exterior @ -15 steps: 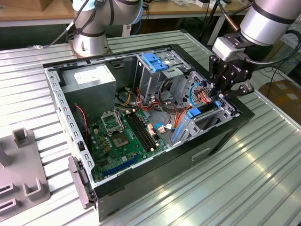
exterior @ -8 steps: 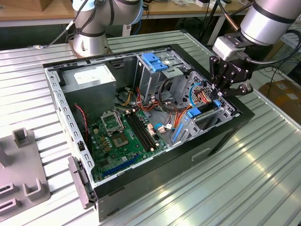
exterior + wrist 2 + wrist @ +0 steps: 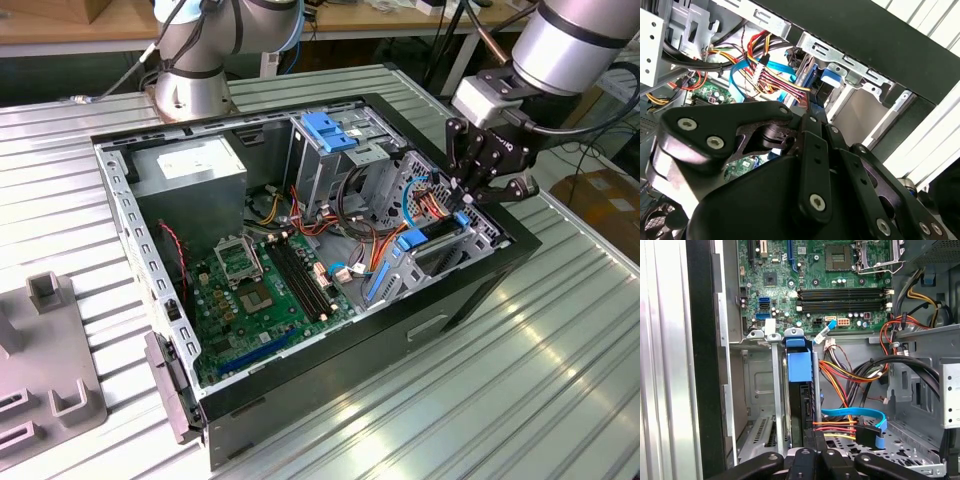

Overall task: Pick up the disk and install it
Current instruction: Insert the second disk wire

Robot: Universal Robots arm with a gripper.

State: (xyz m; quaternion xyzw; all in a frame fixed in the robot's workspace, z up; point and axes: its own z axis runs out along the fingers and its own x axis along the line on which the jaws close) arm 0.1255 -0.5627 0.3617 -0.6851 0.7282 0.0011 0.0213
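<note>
the tool (image 3: 468,196) hangs over the drive bay at the corner of the open computer case (image 3: 250,420) on the ribbed surface (image 3: 500,400), its fingers drawn close together. just below its tips the disk (image 3: 801,367) stands on edge between the bay's metal walls, blue rails up, apparently seated so it slides along the guides. whether the fingers grip it, i cannot tell.
</note>
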